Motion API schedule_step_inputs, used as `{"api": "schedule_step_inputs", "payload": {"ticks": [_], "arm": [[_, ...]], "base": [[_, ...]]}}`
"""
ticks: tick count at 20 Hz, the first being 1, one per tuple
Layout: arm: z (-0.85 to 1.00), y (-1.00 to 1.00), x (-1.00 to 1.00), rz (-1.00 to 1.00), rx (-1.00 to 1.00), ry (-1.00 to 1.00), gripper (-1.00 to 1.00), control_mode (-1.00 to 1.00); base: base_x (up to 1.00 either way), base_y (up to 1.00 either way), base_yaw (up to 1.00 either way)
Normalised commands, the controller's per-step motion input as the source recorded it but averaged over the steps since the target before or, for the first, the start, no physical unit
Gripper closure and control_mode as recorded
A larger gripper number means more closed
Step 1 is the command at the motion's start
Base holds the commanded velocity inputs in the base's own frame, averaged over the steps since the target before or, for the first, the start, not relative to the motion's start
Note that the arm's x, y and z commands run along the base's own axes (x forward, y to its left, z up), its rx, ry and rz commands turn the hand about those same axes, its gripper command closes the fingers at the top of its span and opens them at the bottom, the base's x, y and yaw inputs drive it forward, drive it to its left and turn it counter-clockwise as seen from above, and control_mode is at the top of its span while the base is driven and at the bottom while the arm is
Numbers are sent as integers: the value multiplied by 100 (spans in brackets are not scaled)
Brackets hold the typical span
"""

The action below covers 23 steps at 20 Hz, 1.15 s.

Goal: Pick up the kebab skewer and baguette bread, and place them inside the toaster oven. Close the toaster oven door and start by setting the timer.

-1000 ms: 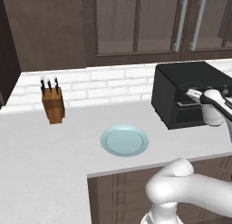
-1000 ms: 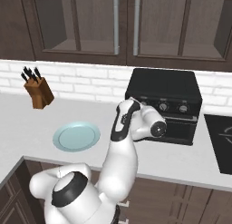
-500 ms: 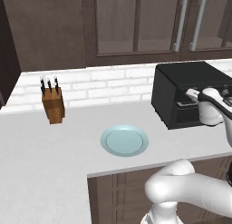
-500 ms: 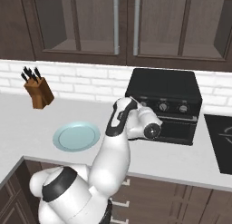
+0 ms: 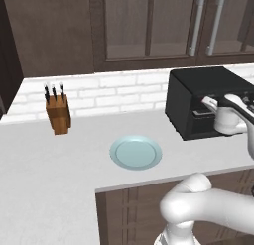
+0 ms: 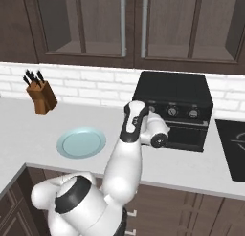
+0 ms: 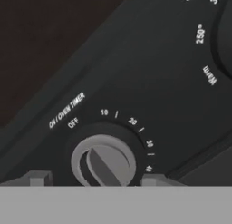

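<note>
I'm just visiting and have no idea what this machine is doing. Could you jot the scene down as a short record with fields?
Setting: simulated kitchen, white counter
Appliance: black boxy toaster oven, door shut
Gripper: fingertips flank the round silver timer knob, jaws open
Dial markings: OFF, 10, 20, 30
Plate: round pale blue plate, nothing on it
Other: brown wooden knife block by the white brick wall
</note>
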Motion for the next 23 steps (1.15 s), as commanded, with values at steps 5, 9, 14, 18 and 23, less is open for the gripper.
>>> {"api": "schedule_step_inputs", "payload": {"ticks": [5, 9, 14, 18, 23], "arm": [[25, -30, 22, -14, 27, -5, 100, -100], [27, -30, 4, -23, 29, -5, 100, -100], [16, -29, 0, -32, 32, -11, 100, -100], [18, -31, 1, -33, 37, -9, 100, -100], [11, -44, 10, -31, 38, -7, 100, -100]], "base": [[0, 0, 0], [0, 0, 0], [0, 0, 0], [0, 0, 0], [0, 0, 0]]}}
